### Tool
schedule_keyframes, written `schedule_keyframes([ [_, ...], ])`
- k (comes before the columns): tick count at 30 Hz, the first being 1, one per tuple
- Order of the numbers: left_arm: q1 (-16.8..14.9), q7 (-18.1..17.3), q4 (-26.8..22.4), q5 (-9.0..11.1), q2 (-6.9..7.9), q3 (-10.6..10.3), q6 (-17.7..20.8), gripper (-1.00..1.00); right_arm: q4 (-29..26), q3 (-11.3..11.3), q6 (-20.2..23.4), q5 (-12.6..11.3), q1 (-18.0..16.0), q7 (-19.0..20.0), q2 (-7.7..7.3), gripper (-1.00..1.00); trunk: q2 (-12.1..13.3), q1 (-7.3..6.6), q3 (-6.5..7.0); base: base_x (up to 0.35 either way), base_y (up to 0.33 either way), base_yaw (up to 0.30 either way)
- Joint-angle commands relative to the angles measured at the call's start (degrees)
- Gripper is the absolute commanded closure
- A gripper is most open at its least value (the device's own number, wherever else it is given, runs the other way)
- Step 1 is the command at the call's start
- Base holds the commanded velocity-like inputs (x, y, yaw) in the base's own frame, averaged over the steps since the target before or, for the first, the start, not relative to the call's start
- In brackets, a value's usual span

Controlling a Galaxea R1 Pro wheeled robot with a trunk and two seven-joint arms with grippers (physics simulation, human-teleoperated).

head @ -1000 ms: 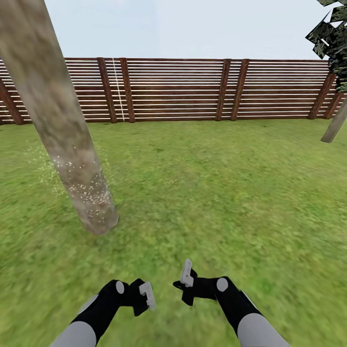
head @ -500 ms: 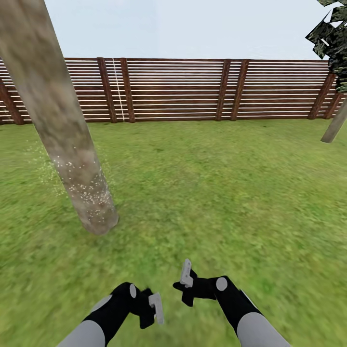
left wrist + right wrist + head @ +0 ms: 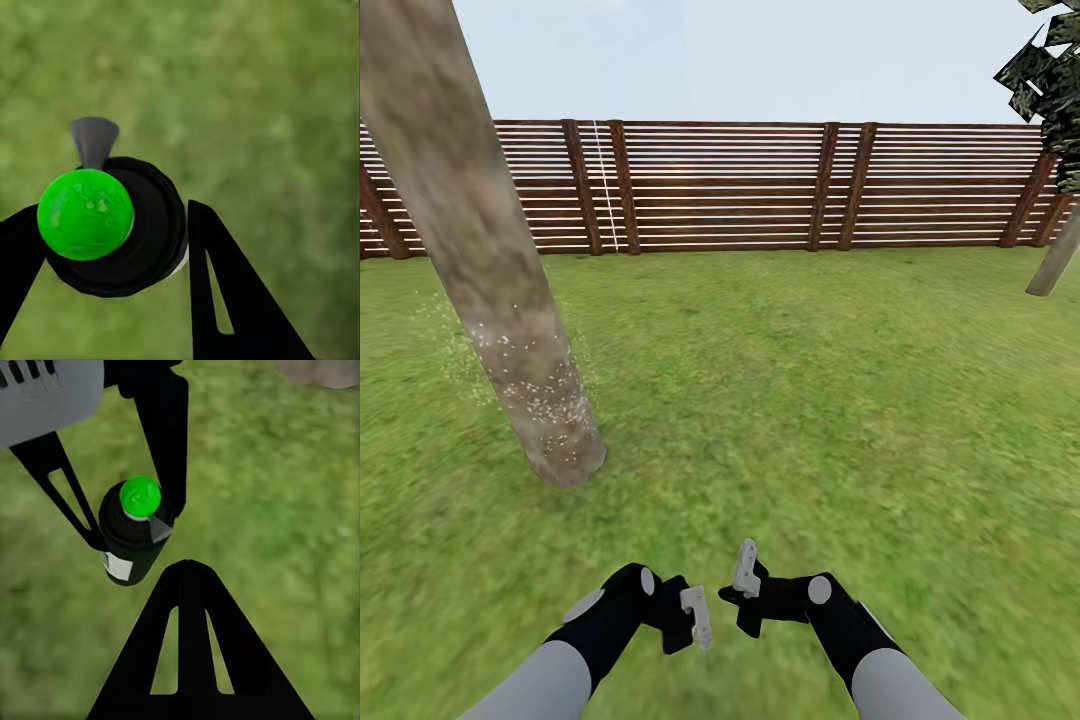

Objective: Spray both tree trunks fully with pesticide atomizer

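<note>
**Atomizer held low over the grass, one speckled trunk close by**

Nearest, at six o'clock, the left gripper (image 3: 695,620) was clamped around the pesticide atomizer (image 3: 112,229), a dark cylinder whose top dot (image 3: 85,214) showed green in the left wrist view. The right wrist view added what the head view could not: the can's pale label and both left fingers (image 3: 161,427) against its sides. The right gripper (image 3: 745,570) held nothing; how wide it stood, I couldn't tell. At ten o'clock rose one tree trunk (image 3: 510,330) flecked with white droplets. A second trunk (image 3: 1055,265) leaned at two o'clock, far off by the fence (image 3: 740,185).
</note>
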Motion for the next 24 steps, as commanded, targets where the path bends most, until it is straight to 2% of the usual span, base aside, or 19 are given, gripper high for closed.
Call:
schedule_keyframes([
  [1, 0.03, 0.01, 0.05, 0.08, -0.03, 0.07, -0.09, 1.0, 0.0, 0.0, 0.0, 0.0, 0.0, 0.0, 0.0, 1.0, 0.0, 0.0, 0.0, 0.0, 0.0, 0.0],
  [3, 0.03, 0.07, 0.39, 0.44, 0.03, 0.14, -0.4, 1.0, 0.0, 0.0, 0.0, 0.0, 0.0, 0.0, 0.0, 1.0, 0.0, 0.0, 0.0, 0.0, 0.0, 0.0],
  [7, 0.08, 0.02, 0.74, 2.62, 0.1, 0.16, -0.7, 1.0, 0.0, 0.0, 0.0, 0.0, 0.0, 0.0, 0.0, 1.0, 0.0, 0.0, 0.0, 0.0, 0.0, 0.0],
  [10, 0.02, 0.09, 0.61, 3.04, 0.0, 0.25, -0.72, 1.0, 0.0, 0.0, 0.0, 0.02, 0.0, 0.0, 0.0, 1.0, 0.0, 0.0, 0.0, 0.0, 0.0, 0.0],
  [12, 0.02, 0.1, 0.22, 5.98, -0.04, 0.18, -0.8, 1.0, 0.0, 0.0, 0.0, 0.01, 0.0, 0.0, 0.0, 1.0, 0.0, 0.0, 0.0, 0.0, 0.0, 0.0],
  [13, 0.03, 0.11, 0.16, 6.51, -0.04, 0.17, -0.82, 1.0, 0.0, 0.0, 0.0, 0.0, 0.0, 0.0, 0.0, 1.0, 0.0, 0.0, 0.0, 0.0, 0.0, 0.0],
  [24, 0.09, 0.36, 0.38, 7.31, -1.3, 0.37, -1.77, 1.0, 0.0, 0.0, 0.0, 0.0, 0.0, 0.0, 0.0, 1.0, 0.0, 0.0, 0.0, 0.0, 0.0, 0.0],
])
